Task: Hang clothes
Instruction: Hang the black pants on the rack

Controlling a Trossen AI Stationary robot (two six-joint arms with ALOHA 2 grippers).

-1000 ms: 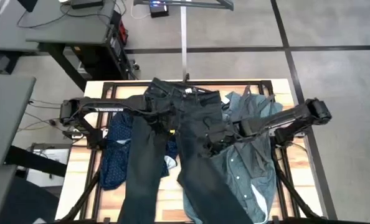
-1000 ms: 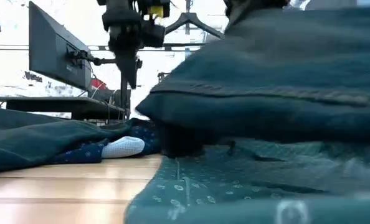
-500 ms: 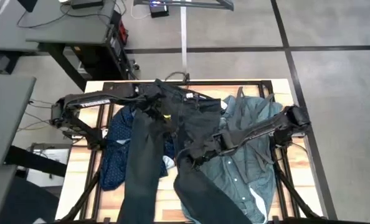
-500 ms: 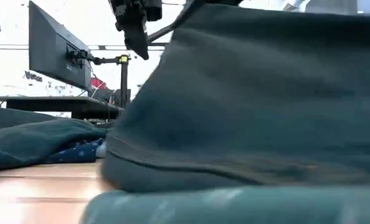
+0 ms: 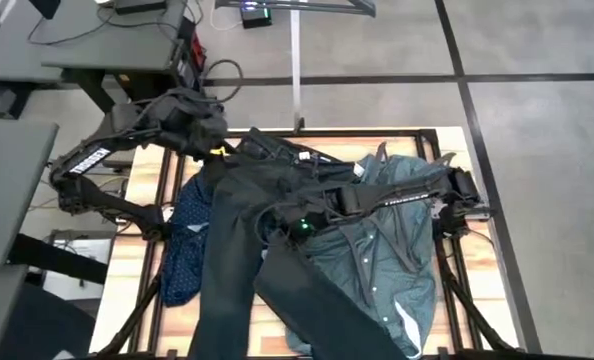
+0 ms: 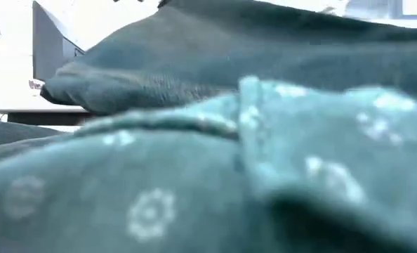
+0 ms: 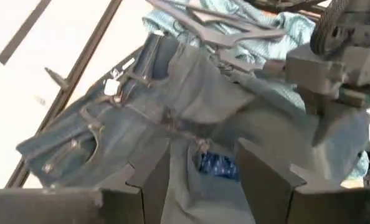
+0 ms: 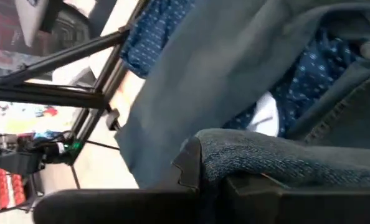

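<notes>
While the jeans (image 5: 239,250) are being pinched in the closed right claw (image 5: 295,226) over the middle of the surface (image 5: 127,270), a slip is being risked; the left claw (image 7: 200,165), parted and empty, is being held above the waistband.

The teal-green shirt (image 6: 194,190) fills the low view, blurred — table hidden.

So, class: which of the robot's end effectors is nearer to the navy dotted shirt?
The right. The right end effector grips the jeans beside the navy dotted shirt. The left end effector, open, is raised at the table's far edge, beyond the shirt.
</notes>
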